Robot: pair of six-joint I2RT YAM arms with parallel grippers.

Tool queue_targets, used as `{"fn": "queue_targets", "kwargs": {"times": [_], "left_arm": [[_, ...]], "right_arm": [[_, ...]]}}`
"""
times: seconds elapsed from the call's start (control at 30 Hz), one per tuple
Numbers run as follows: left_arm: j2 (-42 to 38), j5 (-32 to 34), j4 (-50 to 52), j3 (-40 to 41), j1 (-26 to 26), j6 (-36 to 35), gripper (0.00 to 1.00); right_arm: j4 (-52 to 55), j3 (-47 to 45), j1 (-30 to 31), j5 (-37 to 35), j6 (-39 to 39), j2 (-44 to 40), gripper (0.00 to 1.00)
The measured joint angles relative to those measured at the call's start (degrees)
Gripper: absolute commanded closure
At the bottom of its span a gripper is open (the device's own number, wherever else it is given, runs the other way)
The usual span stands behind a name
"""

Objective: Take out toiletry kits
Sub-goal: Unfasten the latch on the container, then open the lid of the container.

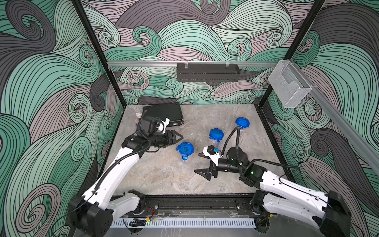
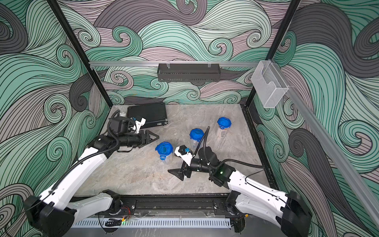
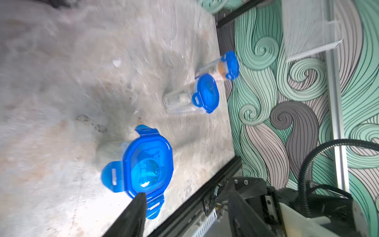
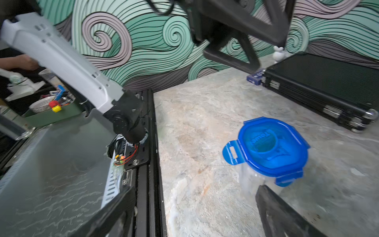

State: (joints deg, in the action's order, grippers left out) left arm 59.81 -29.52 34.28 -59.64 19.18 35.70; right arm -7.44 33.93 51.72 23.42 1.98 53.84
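clear plastic jar with blue clip lid [image 1: 185,150] sits mid-worktop between left gripper [image 1: 180,137] and right gripper [image 1: 196,163], both spread wide, empty.

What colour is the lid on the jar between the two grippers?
The lid is translucent blue. It shows best in the right wrist view.

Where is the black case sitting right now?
In both top views the black case lies flat in the far-left corner of the table, beside the white-headed pump bottle and behind the nearest blue-lidded container.
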Motion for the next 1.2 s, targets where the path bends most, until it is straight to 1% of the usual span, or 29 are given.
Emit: {"fn": "queue_targets", "kwargs": {"times": [0.13, 0.2, 0.27, 0.33, 0.4, 0.47, 0.57, 0.7, 0.87, 1.03, 1.13, 1.2], "left_arm": [[-8.4, 6.1, 4.4, 3.8, -3.7, -1.4, 0.31], [-10.5, 9.8, 6.9, 4.5, -5.1, -2.7, 0.30], [-12.0, 14.0, 9.2, 5.0, -5.9, -4.0, 0.27], [-13.2, 17.7, 11.2, 5.4, -6.4, -5.1, 0.26], [-14.1, 20.9, 12.9, 5.5, -6.6, -6.1, 0.20], [-15.1, 23.7, 14.0, 5.5, -6.7, -7.2, 0.16], [-16.1, 27.2, 15.3, 5.5, -6.8, -8.3, 0.15], [-17.2, 29.6, 15.8, 6.3, -6.8, -9.0, 0.14], [-18.0, 30.6, 15.9, 7.2, -6.8, -9.4, 0.14], [-18.0, 30.6, 16.0, 7.4, -6.9, -9.6, 0.14], [-18.0, 30.4, 15.9, 7.4, -7.1, -9.7, 0.14], [-18.1, 30.4, 15.9, 7.4, -7.1, -9.7, 0.14]], "right_arm": [[7.6, 5.5, 0.0, -3.9, -0.1, -1.1, 0.13], [11.3, 8.2, 0.5, -5.7, -1.1, -0.7, 0.14], [14.3, 10.7, 1.2, -7.7, -2.9, 0.4, 0.15], [16.6, 12.5, 2.4, -9.8, -5.2, 1.9, 0.16], [18.5, 13.9, 3.9, -11.9, -7.9, 3.3, 0.18], [20.8, 15.5, 6.6, -14.8, -11.9, 5.6, 0.20], [24.6, 18.8, 11.1, -18.1, -17.8, 9.4, 0.20], [26.5, 21.2, 16.0, -22.7, -24.3, 13.0, 0.21], [26.0, 21.7, 19.8, -31.9, -30.8, 18.8, 0.25], [23.0, 22.7, 21.6, -40.3, -35.5, 26.0, 0.28], [20.8, 22.9, 21.8, -43.6, -37.1, 28.7, 0.34], [20.2, 24.1, 21.8, -45.8, -37.4, 30.6, 0.36]]}}
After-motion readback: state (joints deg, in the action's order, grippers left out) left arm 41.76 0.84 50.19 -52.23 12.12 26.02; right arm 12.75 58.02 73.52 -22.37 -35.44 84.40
